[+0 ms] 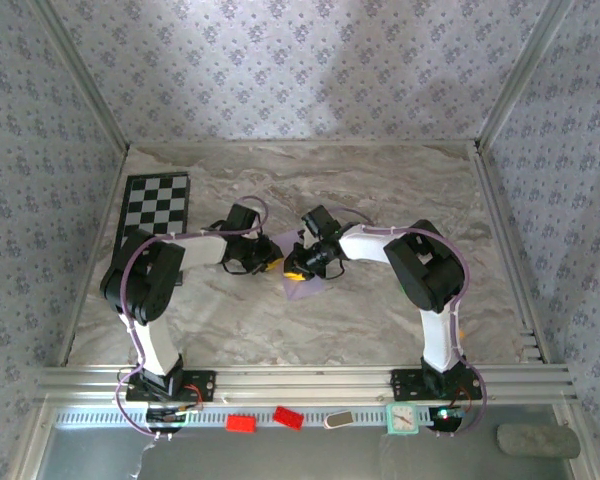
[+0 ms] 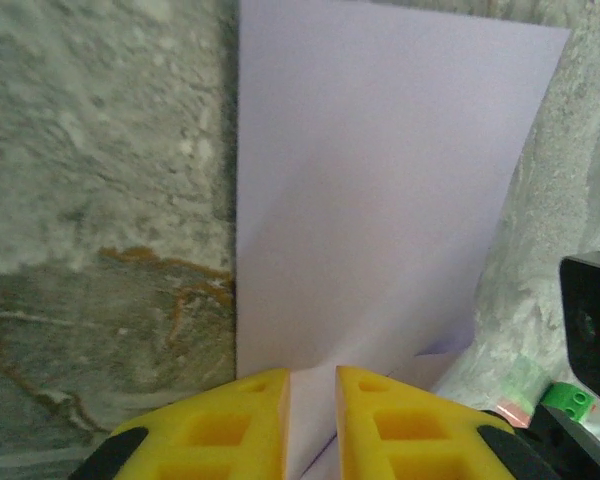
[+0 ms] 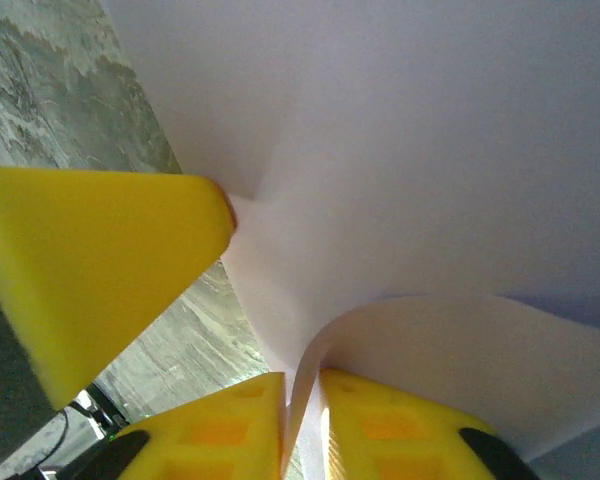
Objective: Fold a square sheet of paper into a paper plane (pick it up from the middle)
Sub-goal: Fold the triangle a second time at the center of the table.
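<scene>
paper: the square sheet of paper (image 1: 305,291) lies at the middle of the table (image 1: 400,180), between both arms. the left gripper (image 2: 313,375) points down at it, fingers a narrow slit apart, nothing pinched. a curled flap rises between the right gripper (image 3: 300,385)'s close-set fingers; whether they clamp it i cannot tell.

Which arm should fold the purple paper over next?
Probably the right. The right gripper has a curled-up edge of the square sheet of paper between its fingers, ready to carry across. The left gripper just rests a fingertip on the flat part, seemingly pinning it.
</scene>
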`<state>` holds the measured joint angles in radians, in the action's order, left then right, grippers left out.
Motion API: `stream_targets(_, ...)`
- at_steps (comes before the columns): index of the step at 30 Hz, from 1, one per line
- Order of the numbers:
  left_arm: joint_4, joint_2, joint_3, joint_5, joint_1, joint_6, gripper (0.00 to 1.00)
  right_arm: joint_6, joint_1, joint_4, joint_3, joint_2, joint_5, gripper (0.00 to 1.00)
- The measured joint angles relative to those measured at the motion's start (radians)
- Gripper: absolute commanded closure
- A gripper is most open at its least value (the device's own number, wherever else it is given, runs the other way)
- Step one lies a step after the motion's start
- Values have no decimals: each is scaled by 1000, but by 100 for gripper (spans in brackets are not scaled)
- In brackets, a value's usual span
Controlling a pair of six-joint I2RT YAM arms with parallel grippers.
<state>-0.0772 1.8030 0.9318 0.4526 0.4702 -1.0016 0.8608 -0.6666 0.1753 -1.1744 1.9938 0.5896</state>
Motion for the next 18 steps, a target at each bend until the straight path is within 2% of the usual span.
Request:
stream_targets(12, -121, -113, 55, -83, -104, 52, 78, 0, -1, 0, -12, 0, 9, 63)
stream_targets(15, -131, -138, 55, -90, -109, 51, 78, 0, -2, 0, -13, 0, 10, 61)
stream_targets(18, -128, -154, 43, -89, -109, 51, 77, -3, -2, -1, -16, 0, 14, 55)
